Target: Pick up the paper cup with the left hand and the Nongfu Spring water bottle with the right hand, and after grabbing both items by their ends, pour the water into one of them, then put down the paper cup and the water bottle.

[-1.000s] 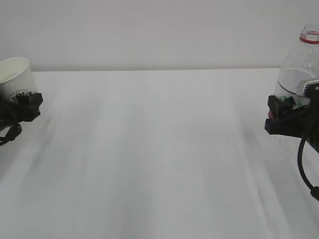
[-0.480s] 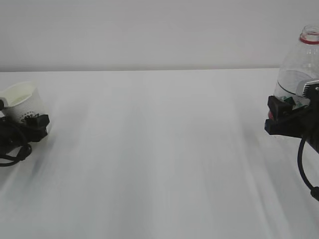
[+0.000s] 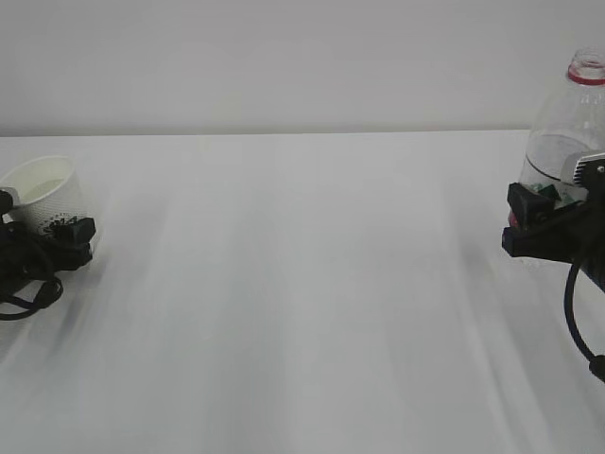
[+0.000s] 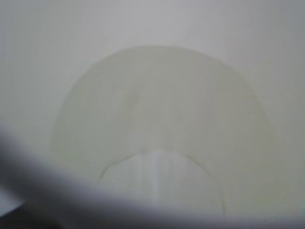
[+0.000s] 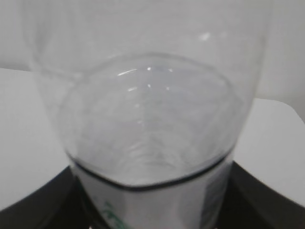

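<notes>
The white paper cup (image 3: 43, 192) sits upright and low at the table's far left, with my left gripper (image 3: 45, 227) shut around its lower part. The left wrist view looks straight into the cup's pale inside (image 4: 162, 109); the gripper's own fingers are hidden there. At the far right the clear Nongfu Spring water bottle (image 3: 565, 142) stands upright, open-mouthed with a red neck ring, and my right gripper (image 3: 556, 216) is shut on its labelled middle. In the right wrist view the bottle (image 5: 152, 109) fills the frame between black fingers (image 5: 269, 200). Water seems to lie in its lower part.
The white table (image 3: 302, 303) stretches between the two arms, ending at a pale wall behind. Black cables (image 3: 579, 322) hang from the left gripper (image 3: 24, 293) and from the right arm near the frame edges.
My left gripper has carried the paper cup down and slightly right, from a tilted, raised pose to upright near the table. The right gripper and bottle have stayed still.
</notes>
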Controlling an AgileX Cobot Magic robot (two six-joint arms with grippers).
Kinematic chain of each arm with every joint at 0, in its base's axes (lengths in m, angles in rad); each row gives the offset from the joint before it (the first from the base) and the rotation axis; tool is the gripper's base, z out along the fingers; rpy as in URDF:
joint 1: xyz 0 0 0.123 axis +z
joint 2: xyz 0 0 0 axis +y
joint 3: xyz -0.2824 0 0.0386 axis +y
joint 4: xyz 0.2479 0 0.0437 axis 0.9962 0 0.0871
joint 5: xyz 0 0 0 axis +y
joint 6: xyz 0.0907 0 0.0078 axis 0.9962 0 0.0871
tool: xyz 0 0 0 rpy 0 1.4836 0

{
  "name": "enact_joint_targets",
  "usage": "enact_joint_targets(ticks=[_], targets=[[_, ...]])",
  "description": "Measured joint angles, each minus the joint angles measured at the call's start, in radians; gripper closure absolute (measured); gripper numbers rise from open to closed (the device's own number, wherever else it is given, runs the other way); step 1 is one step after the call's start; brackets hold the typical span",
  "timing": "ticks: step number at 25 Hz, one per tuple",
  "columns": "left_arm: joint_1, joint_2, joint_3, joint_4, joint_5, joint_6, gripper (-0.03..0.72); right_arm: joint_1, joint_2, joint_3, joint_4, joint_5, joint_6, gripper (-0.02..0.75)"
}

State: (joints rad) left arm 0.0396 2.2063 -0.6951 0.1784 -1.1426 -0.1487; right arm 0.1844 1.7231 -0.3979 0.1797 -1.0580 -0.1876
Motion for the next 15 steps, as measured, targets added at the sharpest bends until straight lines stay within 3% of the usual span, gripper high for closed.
enact_joint_targets(ticks=[9,15], targets=[[0.000,0.001,0.000,0.000,0.000,0.002,0.093,0.000,0.000,0.000,0.000,0.003,0.000,0.238],[0.000,0.001,0.000,0.000,0.000,0.003,0.081,0.000,0.000,0.000,0.000,0.004,0.000,0.238]])
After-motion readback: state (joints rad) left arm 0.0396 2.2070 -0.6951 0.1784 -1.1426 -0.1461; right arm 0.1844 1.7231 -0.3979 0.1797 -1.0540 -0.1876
